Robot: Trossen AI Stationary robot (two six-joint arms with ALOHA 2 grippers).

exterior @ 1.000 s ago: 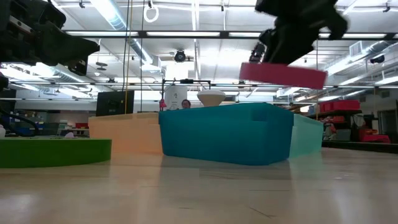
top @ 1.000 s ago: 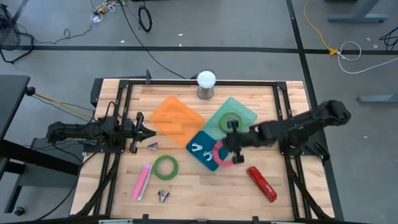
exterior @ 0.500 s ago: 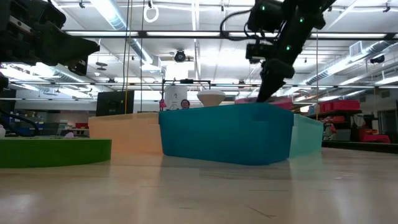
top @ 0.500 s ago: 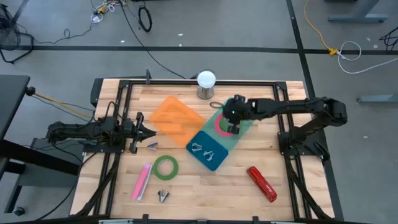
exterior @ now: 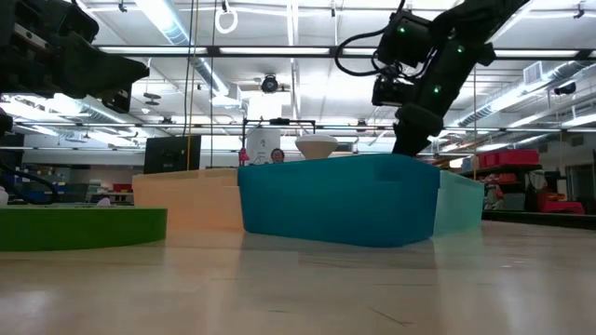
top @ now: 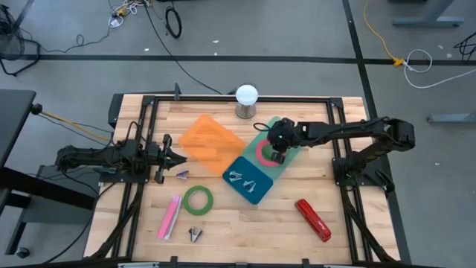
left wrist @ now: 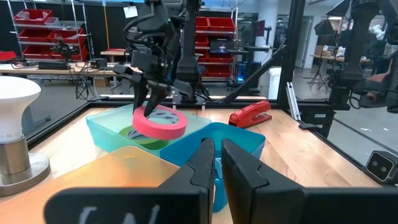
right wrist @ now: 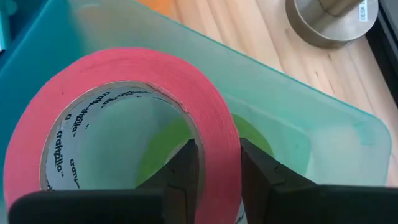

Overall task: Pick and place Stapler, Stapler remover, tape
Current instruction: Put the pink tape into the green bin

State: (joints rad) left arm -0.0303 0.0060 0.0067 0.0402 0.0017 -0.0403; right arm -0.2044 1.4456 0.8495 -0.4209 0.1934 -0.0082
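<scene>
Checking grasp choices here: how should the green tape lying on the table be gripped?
The green tape lies flat with its hole up, apart from the pink stapler. Coming straight down, one finger in the hole and one outside, pinching the wall, probably works best.

- Wooden table (top: pixel 245 223), black-framed.
- Centre: orange tray (top: pixel 210 140), teal bin (top: pixel 246 179), pale green bin (top: pixel 291 135), side by side.
- Far edge: bulb on metal base (top: pixel 246 101).
- Near side: green tape roll (top: pixel 198 199), pink stapler (top: pixel 170 216), red stapler (top: pixel 313 219), two staple removers (top: pixel 195 234) (top: pixel 181 175).
</scene>
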